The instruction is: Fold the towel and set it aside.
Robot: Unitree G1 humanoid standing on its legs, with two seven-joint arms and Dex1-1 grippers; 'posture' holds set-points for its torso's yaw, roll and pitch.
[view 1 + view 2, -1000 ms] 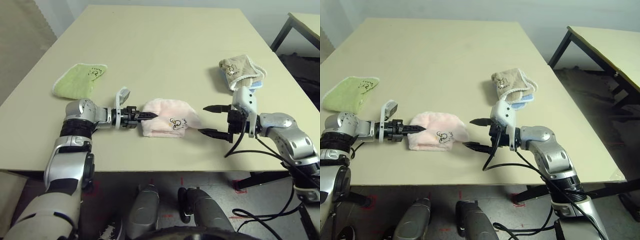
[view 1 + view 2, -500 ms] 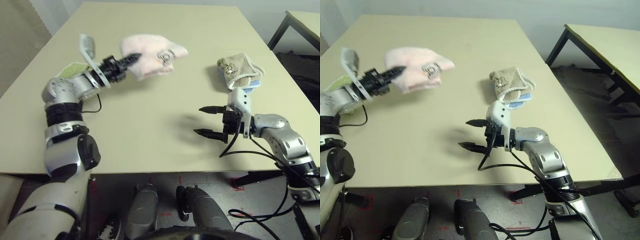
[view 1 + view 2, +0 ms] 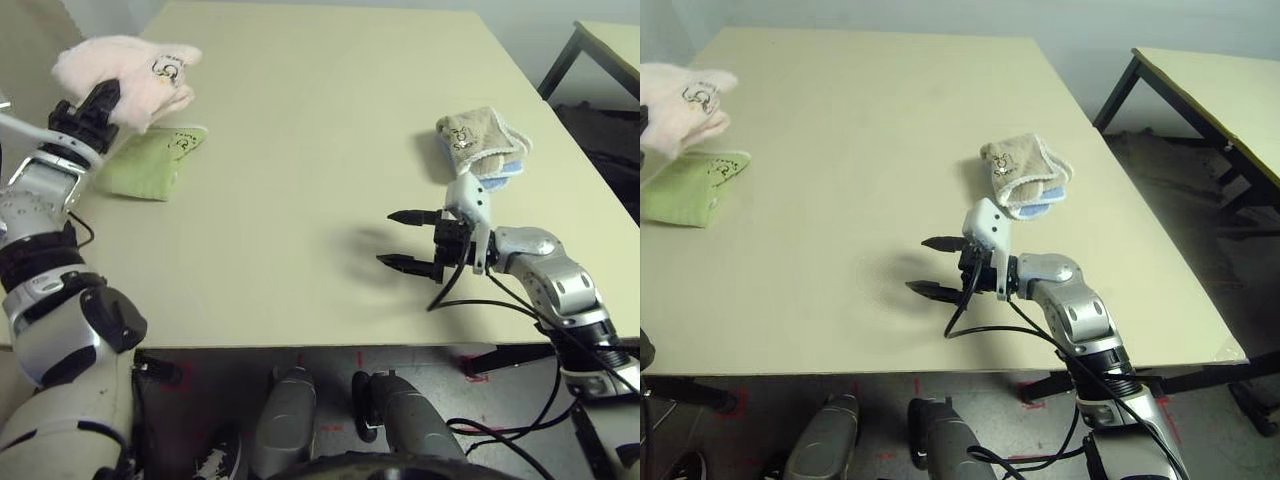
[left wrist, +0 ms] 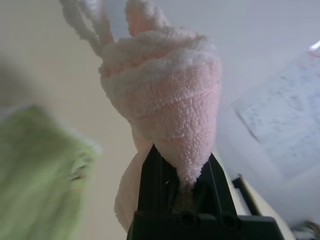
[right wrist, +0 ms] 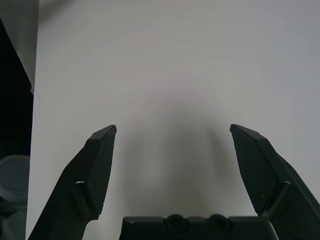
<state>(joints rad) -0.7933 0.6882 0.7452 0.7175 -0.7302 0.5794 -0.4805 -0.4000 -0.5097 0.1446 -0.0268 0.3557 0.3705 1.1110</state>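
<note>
- The towel [image 3: 128, 68], pale pink and bunched into a soft roll, hangs in the air at the far left of the bench [image 3: 320, 150], lifted off the surface.
- The left gripper [image 3: 95, 103] has its fingers clamped on one end of the towel; its small dark print faces up near the towel's far end.
- A small green towel [image 3: 145, 158] lies flat on the bench directly beneath the held towel.
- The right gripper [image 3: 402, 240] hovers just over the bare bench near the front edge, fingers spread wide apart and holding nothing.
- Folded beige-and-blue towels [image 3: 480, 145] rest on the bench just beyond the right gripper.
</note>
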